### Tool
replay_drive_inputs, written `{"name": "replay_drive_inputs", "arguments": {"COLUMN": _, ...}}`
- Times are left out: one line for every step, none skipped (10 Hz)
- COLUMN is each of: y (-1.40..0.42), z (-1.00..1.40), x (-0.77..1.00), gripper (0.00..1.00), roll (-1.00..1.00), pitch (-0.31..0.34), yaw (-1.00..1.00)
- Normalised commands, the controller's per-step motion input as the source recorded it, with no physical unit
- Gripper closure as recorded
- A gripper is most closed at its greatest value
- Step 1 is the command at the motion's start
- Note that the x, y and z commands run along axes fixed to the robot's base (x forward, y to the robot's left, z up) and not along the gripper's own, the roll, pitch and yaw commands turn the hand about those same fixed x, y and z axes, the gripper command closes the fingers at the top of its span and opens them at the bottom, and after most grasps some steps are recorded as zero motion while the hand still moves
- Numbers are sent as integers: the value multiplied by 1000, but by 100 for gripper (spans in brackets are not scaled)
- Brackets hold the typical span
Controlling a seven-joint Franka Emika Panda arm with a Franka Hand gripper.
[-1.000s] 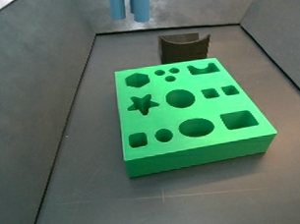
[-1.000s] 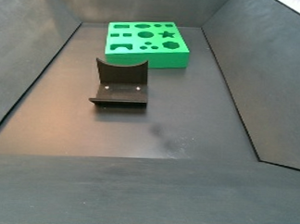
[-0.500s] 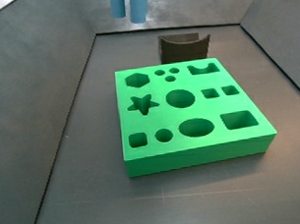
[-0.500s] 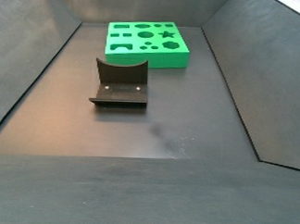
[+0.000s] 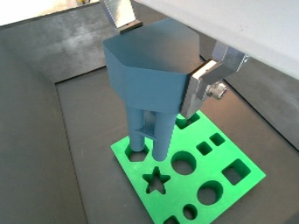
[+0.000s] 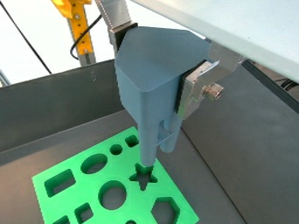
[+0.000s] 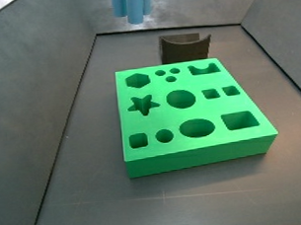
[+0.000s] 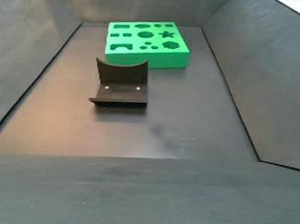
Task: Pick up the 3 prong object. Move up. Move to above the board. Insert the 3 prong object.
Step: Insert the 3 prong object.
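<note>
There is one board [image 7: 191, 117], a thick green slab lying flat on the dark floor of the walled bin [image 8: 177, 133], and its top carries about a dozen cut-outs, among them one star, one hexagon, three small round holes in a cluster and several squares and circles. One fixture [image 8: 120, 83] stands on the floor just beside the board's edge, a dark bracket with a curved notch; in a side view it sits behind the board [image 7: 184, 46]. One 3 prong object [image 5: 152, 74] hangs well above the board, its blocky blue head clamped in the gripper [image 6: 158, 83], with a silver finger plate [image 5: 201, 87] pressed flat against its side and the prongs pointing down toward the star and hexagon end. In a side view only the prong tips [image 7: 130, 4] show at the top edge, high above the far end of the bin. Nothing stands between the prongs and the board. Compared with a second ago the prong tips show about as long, so the piece has stayed at about the same height.
</note>
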Motion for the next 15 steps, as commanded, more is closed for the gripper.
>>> {"name": "replay_drive_inputs", "arguments": {"y": 443, "z": -540, "x": 91, "gripper": 100, "roll": 0, "pitch": -27, "yaw": -266}}
{"name": "replay_drive_inputs", "arguments": {"y": 489, "z": -437, "x": 29, "gripper": 100, "roll": 30, "pitch": 0, "yaw": -337}}
{"name": "replay_drive_inputs", "arguments": {"y": 491, "z": -334, "x": 83, "gripper": 100, "roll": 0, "pitch": 0, "yaw": -417}}
{"name": "replay_drive_inputs", "arguments": {"y": 517, "z": -306, "x": 166, "gripper": 100, "roll": 0, "pitch": -11, "yaw": -469}}
{"name": "replay_drive_inputs", "arguments": {"y": 474, "z": -291, "x": 283, "gripper": 100, "roll": -27, "pitch": -31, "yaw": -457}}
{"name": "replay_drive_inputs", "arguments": {"y": 386, "z": -257, "x": 446, "gripper": 100, "roll": -59, "pitch": -46, "yaw": -406}}
{"name": "replay_drive_inputs", "arguments": {"y": 323, "z": -171, "x": 529, "gripper": 100, "roll": -96, "pitch": -40, "yaw": -286}}
{"name": "replay_drive_inputs", "arguments": {"y": 66, "z": 0, "x": 183, "gripper": 100, "roll": -23, "pitch": 0, "yaw": -154}}
{"name": "replay_drive_inputs", "arguments": {"y": 0, "z": -183, "x": 266, "gripper": 100, "roll": 0, "pitch": -54, "yaw": -69}}
{"name": "replay_drive_inputs", "arguments": {"y": 37, "z": -560, "x": 531, "gripper": 100, "roll": 31, "pitch": -24, "yaw": 0}}
{"name": "replay_drive_inputs", "arguments": {"y": 74, "z": -560, "x": 480, "gripper": 100, "roll": 81, "pitch": 0, "yaw": 0}}
{"name": "replay_drive_inputs", "arguments": {"y": 49, "z": -557, "x": 371, "gripper": 100, "roll": 96, "pitch": 0, "yaw": 0}}
{"name": "replay_drive_inputs", "arguments": {"y": 69, "z": -489, "x": 280, "gripper": 100, "roll": 96, "pitch": 0, "yaw": 0}}
{"name": "replay_drive_inputs", "arguments": {"y": 151, "z": -349, "x": 154, "gripper": 100, "roll": 59, "pitch": 0, "yaw": 34}}
{"name": "replay_drive_inputs", "arguments": {"y": 240, "z": -340, "x": 20, "gripper": 100, "roll": 21, "pitch": 0, "yaw": 83}}
